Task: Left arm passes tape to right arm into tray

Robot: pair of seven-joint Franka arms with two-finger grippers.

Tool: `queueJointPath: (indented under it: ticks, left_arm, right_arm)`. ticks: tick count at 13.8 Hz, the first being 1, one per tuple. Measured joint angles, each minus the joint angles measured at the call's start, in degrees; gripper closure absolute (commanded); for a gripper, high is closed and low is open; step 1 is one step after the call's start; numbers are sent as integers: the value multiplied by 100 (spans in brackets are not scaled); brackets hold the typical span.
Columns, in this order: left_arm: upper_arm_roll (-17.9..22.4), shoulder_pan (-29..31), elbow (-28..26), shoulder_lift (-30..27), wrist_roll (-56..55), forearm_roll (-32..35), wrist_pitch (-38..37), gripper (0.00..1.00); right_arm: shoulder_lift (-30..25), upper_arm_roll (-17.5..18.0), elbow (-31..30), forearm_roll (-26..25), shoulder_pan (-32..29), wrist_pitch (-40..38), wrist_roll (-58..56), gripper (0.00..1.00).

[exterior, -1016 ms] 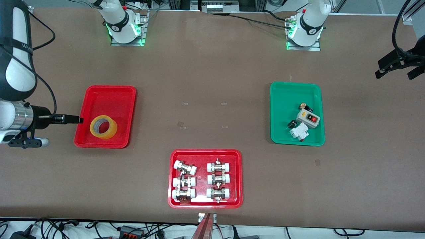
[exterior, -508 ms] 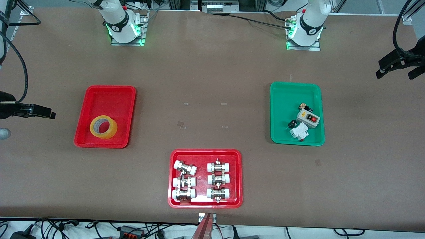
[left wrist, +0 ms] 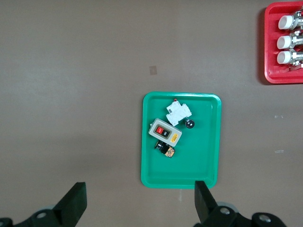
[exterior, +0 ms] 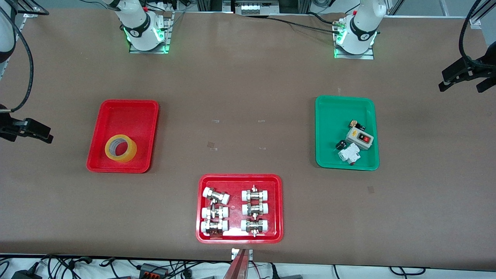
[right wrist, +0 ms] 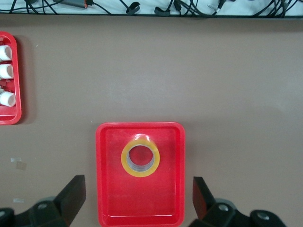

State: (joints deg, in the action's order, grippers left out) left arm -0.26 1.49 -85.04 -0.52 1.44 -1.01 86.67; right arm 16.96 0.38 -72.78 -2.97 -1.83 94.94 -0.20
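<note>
You can see the tape (exterior: 121, 148) lying in the red tray (exterior: 128, 110); the right hand (right wrist: 137, 203) has pulled higher since, fingers apart. The left hand (left wrist: 139, 205) waits, spread, above the green tray (left wrist: 208, 142).

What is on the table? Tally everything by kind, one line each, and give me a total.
Red trays: 2
Green tray: 1
Tape roll: 1
White-capped metal fittings: 6
Small electrical parts in the green tray: 4
Total: 14
</note>
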Motion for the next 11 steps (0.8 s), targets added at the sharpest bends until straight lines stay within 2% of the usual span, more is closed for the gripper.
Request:
queueJointPath:
  ticks: [4, 9, 11]
  left_arm:
    - [6, 59, 0, 0, 3, 0, 0, 0]
    - [6, 68, 0, 0, 3, 0, 0, 0]
    - [6, 69, 0, 0, 3, 0, 0, 0]
  right_arm:
    - [-460, -89, -602, 1, 3, 53, -56, 0]
    - [-1186, -106, -1869, 1, 3, 498, -99, 0]
    - [-1316, -107, -2052, 1, 4, 511, -170, 0]
